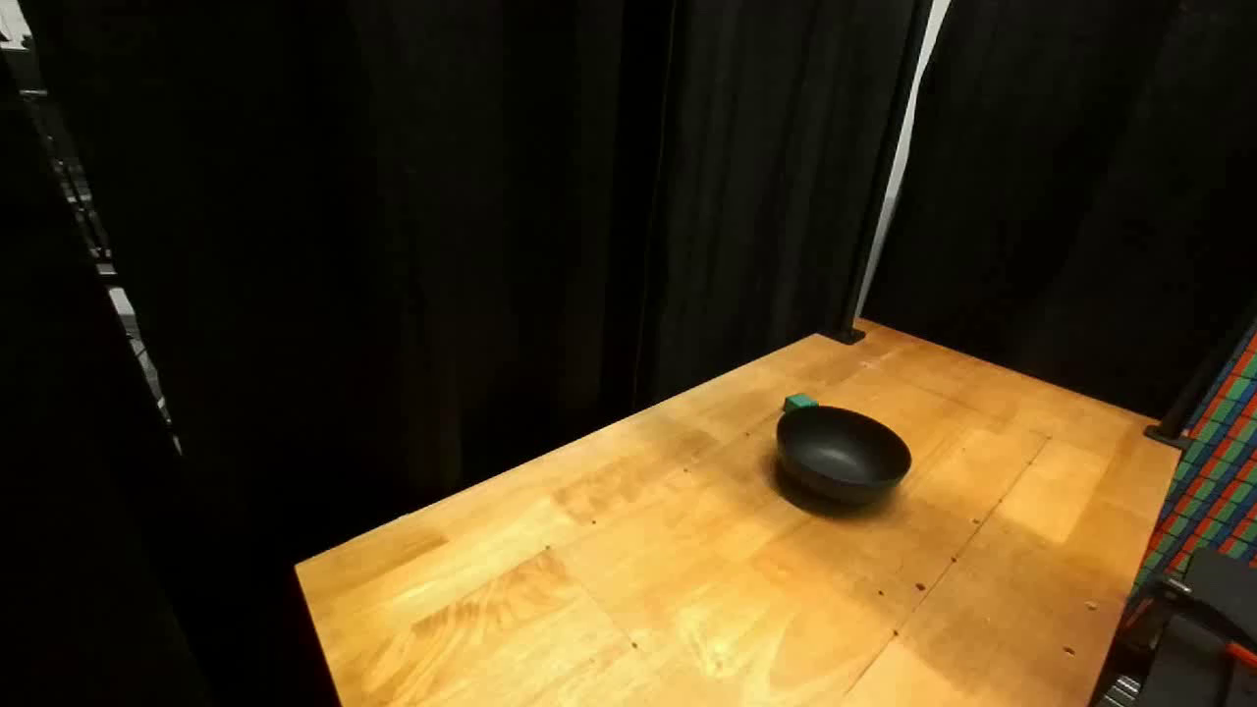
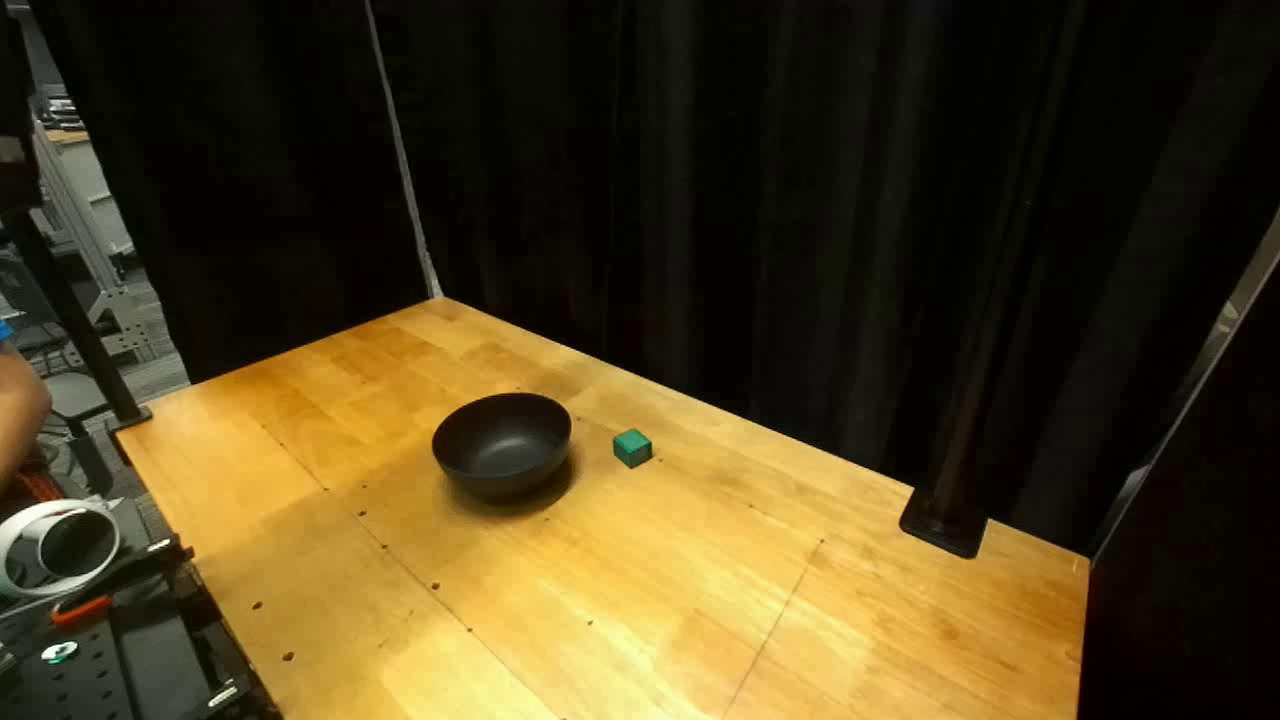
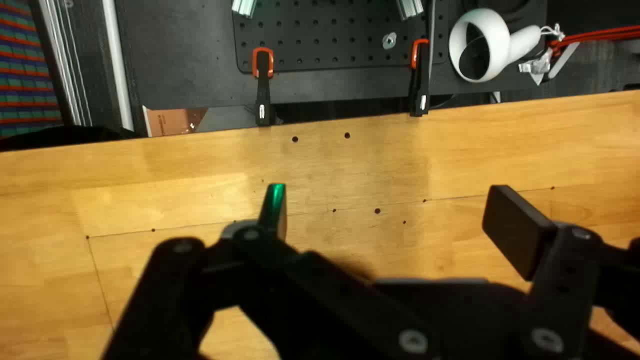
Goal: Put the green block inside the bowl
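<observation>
The small green block rests on the wooden table, and it also shows in an exterior view with a short gap between it and the bowl. The round black bowl stands upright on the table, and it also shows in an exterior view. No block shows inside the bowl. My gripper shows in the wrist view and at the left edge of an exterior view. Its fingers are wide apart, with only tabletop visible between them. The block and the bowl do not show in the wrist view. The arm is mostly outside both exterior views.
The wooden table has a black post foot at its edge and dark curtains behind. Black-orange clamps, a black pegboard and a white ring-shaped controller lie beyond the table edge. A person's arm shows beside the table.
</observation>
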